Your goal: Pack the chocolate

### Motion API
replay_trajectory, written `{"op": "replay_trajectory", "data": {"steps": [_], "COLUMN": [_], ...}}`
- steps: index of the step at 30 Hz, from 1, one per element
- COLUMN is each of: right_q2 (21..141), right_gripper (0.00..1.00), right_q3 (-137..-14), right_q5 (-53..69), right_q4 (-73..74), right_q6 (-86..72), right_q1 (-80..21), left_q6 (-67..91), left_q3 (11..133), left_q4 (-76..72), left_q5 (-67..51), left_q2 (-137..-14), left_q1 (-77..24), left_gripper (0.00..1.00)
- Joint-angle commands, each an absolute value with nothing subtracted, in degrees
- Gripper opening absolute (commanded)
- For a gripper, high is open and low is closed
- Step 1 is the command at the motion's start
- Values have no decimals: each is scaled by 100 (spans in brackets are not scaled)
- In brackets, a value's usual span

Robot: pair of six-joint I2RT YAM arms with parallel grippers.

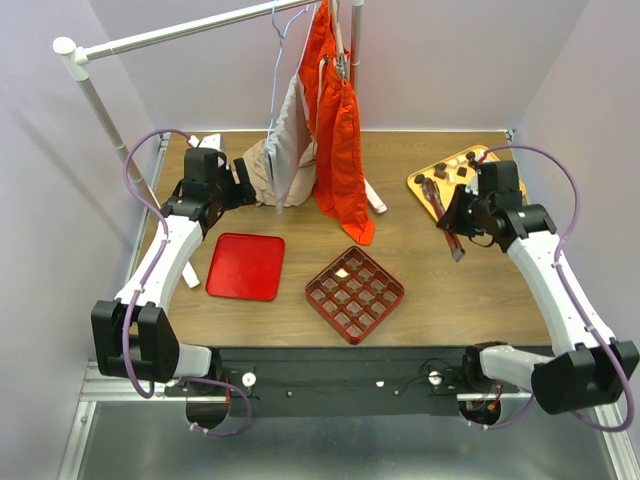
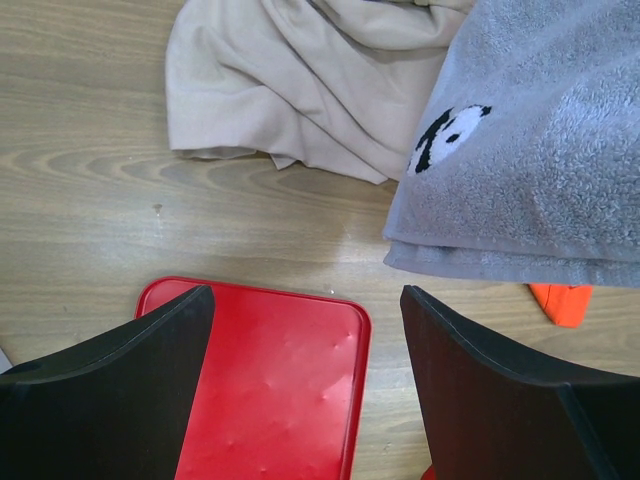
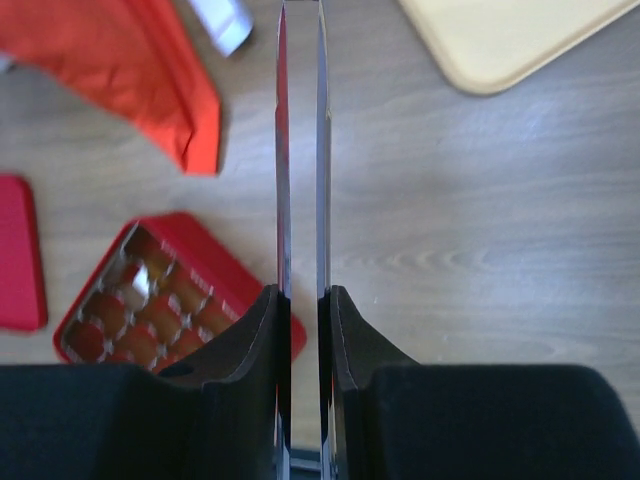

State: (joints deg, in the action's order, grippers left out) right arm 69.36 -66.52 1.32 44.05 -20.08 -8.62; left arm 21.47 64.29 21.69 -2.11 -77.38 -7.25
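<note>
- The chocolate lay on the yellow tray at far right, just behind the right gripper.
- One pale lump sat in the red gridded box.
- The right jaws were narrow, clamped on thin tongs. I could not tell whether anything was at the tips.
- The tongs' long axis pointed backward, out over the tray, with the box to their left.
- The left gripper was wide and empty over the flat red tray, well apart. The right arm was nearer.

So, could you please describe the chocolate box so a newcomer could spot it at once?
On the wooden table, look near the front edge, in the middle. The red box is split into square cells, unlike the flat red tray beside it.
</note>
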Motion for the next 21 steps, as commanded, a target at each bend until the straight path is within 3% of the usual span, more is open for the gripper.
{"op": "replay_trajectory", "data": {"steps": [1,10,21], "right_q2": [6592,6662,6654], "right_gripper": [18,18,20], "right_q3": [-6793,-6970,-6645], "right_q5": [1412,2074,1749], "right_q4": [5404,5959,6222], "right_q6": [-1644,-1556,-1714], "right_q1": [-1071,-1888,-2558], "left_q6": [2197,2285,2311], "left_q3": [6600,6618,6592], "left_q4": [2224,2188,2215], "left_q5": [-114,-141,-97], "left_q2": [-7726,-7725,-7691], "left_q1": [-738,-729,-729], "left_gripper": [85,85,85]}}
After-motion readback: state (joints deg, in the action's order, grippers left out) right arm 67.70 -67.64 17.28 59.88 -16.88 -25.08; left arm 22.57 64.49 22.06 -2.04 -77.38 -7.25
